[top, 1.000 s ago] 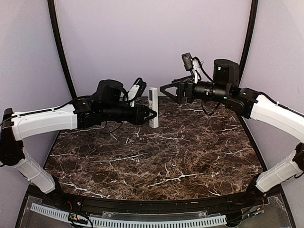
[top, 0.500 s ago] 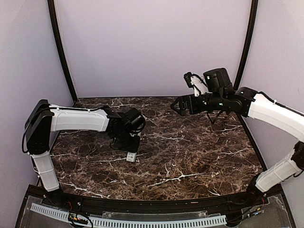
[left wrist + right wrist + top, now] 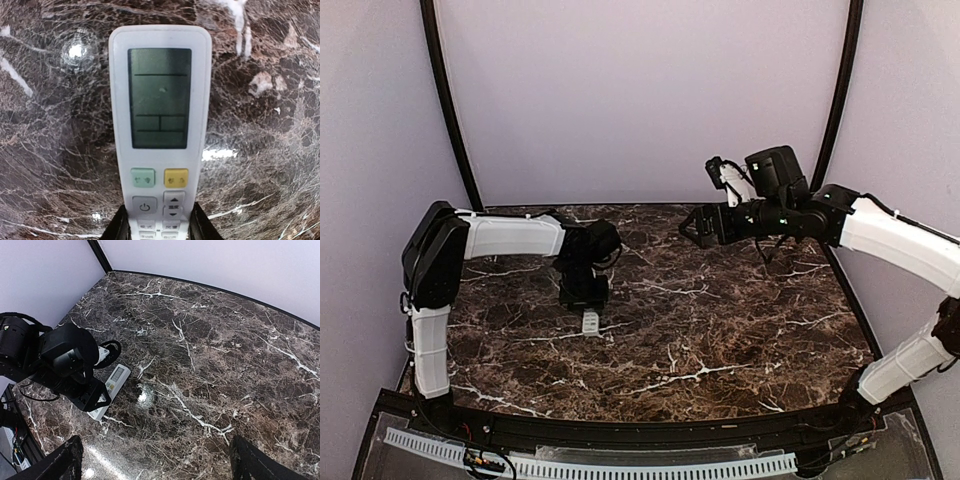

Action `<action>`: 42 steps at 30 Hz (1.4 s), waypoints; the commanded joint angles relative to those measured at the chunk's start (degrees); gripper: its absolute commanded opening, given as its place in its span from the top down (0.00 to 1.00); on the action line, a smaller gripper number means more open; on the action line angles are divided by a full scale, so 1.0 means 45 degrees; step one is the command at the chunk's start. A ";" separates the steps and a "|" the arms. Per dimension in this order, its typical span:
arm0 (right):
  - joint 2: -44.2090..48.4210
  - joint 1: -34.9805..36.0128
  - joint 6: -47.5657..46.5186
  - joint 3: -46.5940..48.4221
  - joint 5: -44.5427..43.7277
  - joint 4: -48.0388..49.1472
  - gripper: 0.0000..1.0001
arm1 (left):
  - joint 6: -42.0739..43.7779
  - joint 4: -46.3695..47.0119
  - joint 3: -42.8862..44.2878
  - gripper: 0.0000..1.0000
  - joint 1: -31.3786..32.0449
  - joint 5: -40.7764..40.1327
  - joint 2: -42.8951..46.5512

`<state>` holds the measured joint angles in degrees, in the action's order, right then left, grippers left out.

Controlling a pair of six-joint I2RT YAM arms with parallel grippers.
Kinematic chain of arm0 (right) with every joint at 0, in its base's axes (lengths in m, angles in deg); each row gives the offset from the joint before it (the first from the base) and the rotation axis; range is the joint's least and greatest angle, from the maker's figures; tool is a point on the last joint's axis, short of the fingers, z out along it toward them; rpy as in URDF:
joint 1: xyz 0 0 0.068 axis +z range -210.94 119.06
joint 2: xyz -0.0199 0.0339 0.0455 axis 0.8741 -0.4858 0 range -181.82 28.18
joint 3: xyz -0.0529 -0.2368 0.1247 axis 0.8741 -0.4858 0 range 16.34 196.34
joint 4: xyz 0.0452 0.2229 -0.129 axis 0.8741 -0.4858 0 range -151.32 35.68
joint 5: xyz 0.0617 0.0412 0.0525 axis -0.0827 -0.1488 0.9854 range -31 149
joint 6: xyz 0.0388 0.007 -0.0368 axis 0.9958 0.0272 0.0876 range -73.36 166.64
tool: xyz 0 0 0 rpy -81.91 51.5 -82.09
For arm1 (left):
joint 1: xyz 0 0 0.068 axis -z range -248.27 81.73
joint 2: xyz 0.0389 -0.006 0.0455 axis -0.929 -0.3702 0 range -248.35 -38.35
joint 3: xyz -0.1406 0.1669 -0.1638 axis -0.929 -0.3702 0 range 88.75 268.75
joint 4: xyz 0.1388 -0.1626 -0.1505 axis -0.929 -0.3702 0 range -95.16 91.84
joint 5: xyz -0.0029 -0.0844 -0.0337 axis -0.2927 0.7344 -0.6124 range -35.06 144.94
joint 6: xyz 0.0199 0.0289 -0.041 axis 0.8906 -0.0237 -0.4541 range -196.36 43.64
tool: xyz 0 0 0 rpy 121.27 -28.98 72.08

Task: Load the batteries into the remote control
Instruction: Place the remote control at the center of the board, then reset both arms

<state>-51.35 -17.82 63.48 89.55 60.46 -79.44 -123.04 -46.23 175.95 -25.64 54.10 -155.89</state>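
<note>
Fingers (image 3: 118, 229) of the left gripper (image 3: 160, 227) press against the two long edges of the remote control (image 3: 160, 125), one on each side, pinching it at its button end. The white remote control faces up, with its grey display (image 3: 160, 97) towards the free end. Below the display are a green button (image 3: 143, 177) and a yellow button (image 3: 176, 177), then a power button (image 3: 144, 205) just ahead of the fingertips. It sits low on the left-centre part of the dark marble table (image 3: 260, 150), parallel to the surface; I cannot tell whether it actually rests on the stone. From above, only its button end shows, poking out from under the left arm's black wrist.

The right gripper (image 3: 160, 465) hangs in the air over the far right of the table, well apart from the remote control. Its fingers (image 3: 62, 462) are spread wide with nothing between them.
</note>
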 commanded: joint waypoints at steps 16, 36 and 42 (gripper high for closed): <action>-0.0205 -0.0030 0.0105 -0.0080 -0.0277 -0.0130 0.01 | 0.0416 0.0013 -0.0374 0.30 -0.0510 0.0418 -0.0348; 0.1478 -0.7258 -0.0106 -0.4125 0.1856 0.3328 0.02 | 0.4471 0.5703 -0.3614 0.01 -0.4555 -0.3410 0.6957; 0.3442 -1.0873 0.0415 -0.7633 0.3049 0.6028 0.01 | 0.6111 1.1649 -0.8452 0.01 -0.6944 -0.6834 0.9361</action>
<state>-41.36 -61.69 63.72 62.58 69.90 -63.73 -102.89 -13.54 150.22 -54.58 35.55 -118.60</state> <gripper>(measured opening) 0.986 0.989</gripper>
